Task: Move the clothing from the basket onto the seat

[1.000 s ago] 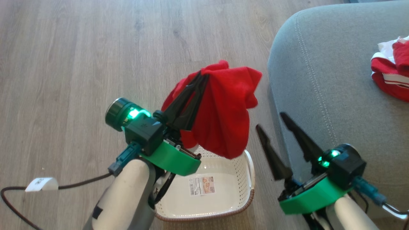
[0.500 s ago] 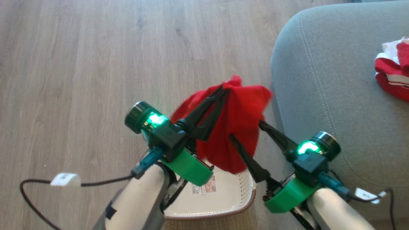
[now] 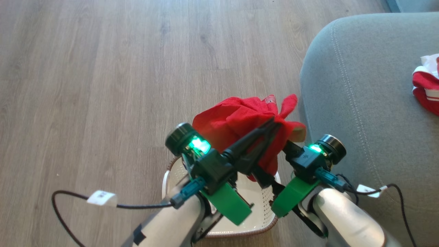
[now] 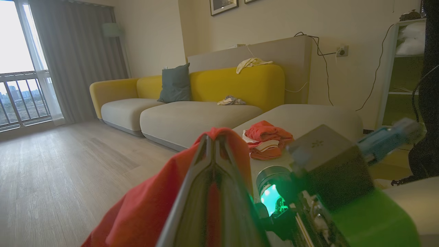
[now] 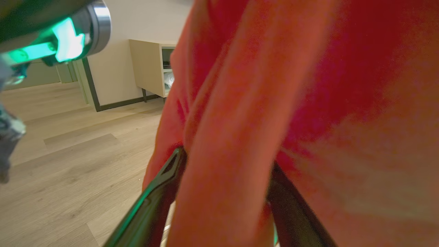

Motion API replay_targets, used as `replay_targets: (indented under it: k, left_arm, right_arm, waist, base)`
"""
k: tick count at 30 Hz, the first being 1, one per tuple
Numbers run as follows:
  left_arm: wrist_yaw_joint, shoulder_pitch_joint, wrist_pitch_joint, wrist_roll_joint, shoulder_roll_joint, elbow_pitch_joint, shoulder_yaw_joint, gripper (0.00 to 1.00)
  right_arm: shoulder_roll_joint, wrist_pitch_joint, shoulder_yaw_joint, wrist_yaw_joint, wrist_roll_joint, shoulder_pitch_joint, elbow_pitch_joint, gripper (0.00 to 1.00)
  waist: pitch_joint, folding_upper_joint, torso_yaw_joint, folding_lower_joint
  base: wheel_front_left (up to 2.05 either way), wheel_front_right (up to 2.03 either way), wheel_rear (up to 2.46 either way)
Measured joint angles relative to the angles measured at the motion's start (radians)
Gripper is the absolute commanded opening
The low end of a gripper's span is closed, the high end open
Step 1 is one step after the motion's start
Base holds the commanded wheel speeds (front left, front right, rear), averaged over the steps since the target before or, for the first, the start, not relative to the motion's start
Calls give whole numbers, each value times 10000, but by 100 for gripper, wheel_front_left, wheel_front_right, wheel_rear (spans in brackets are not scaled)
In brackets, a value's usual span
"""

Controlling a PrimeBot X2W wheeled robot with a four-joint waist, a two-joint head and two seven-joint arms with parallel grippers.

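Risking a drop of the plain red garment (image 3: 236,116) back into the basket (image 3: 262,211) or onto the floor (image 3: 103,85), short of the seat (image 3: 360,103), through a thin pinch on loose, sagging cloth or an early release before a second grip. Pinches a bunched ridge of that garment with the left end effector (image 3: 272,124), fingers pressed together, held up over the basket just beside the seat's edge. Straddles a hanging fold with the right end effector (image 5: 226,161), fingers spread wide and not yet clamped, with the striped garment (image 3: 425,91) already lying on the seat.
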Motion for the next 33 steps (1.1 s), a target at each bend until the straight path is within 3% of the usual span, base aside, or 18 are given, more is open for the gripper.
replay_targets:
  k: [2, 4, 12, 21, 22, 23, 25, 26, 27, 28, 33]
  left_arm:
    - [10, -1, 0, -54, 8, -8, -230, 0]
    - [13, -1, 0, -69, 8, -17, -378, 0]
    - [178, -7, 0, -142, 12, 125, -479, 0]
    - [222, 3, 0, -140, 10, 351, 374, 0]
    - [232, 7, 0, -138, 10, 405, 483, 9]
    - [230, 13, 0, -138, 13, 447, 558, 27]
    - [171, 58, 0, -136, 8, 504, 696, 45]
    - [171, 86, 0, -121, 10, 527, 754, 65]
    - [169, 96, 0, -90, 12, 543, 794, 93]
    - [167, 97, 0, -31, 10, 558, 817, 100]
    - [71, 335, 0, 221, 8, 951, 895, 100]
  right_arm:
    - [142, 0, -2, 0, -6, -121, 190, 100]
    - [345, 0, -140, 0, -67, -153, 364, 0]
    - [851, 0, -851, 0, -219, -150, 414, 0]
    - [965, 0, -1912, 0, -159, -57, 144, 0]
    - [968, 0, -2029, 0, -155, -53, 102, 0]
    - [972, 0, -2153, 0, -146, -49, 61, 0]
    - [978, 0, -2441, 0, -146, -39, -33, 0]
    - [980, 0, -2615, 0, -144, -35, -84, 0]
    - [982, 0, -2780, 0, -128, -34, -132, 0]
    - [986, 0, -2949, 0, -127, -29, -192, 0]
    - [984, 0, -3643, 0, -138, 8, -456, 0]
  waist:
    - [-36, 0, 33, 0]
    - [-69, 0, 69, 0]
    - [-68, 0, 249, 0]
    - [-13, 0, 277, 0]
    - [-12, 0, 268, 0]
    - [-11, 0, 254, 0]
    - [-8, 0, 233, 0]
    - [-8, 0, 224, 0]
    - [-8, 0, 215, 0]
    - [-10, 0, 204, 0]
    - [-22, 0, 165, 0]
  base:
    - [0, 0, 0]
    - [0, 0, 0]
    - [0, 0, 0]
    - [0, 0, 0]
    - [0, 0, 0]
    - [0, 0, 0]
    - [0, 0, 0]
    - [0, 0, 0]
    - [0, 0, 0]
    - [0, 0, 0]
    - [0, 0, 0]
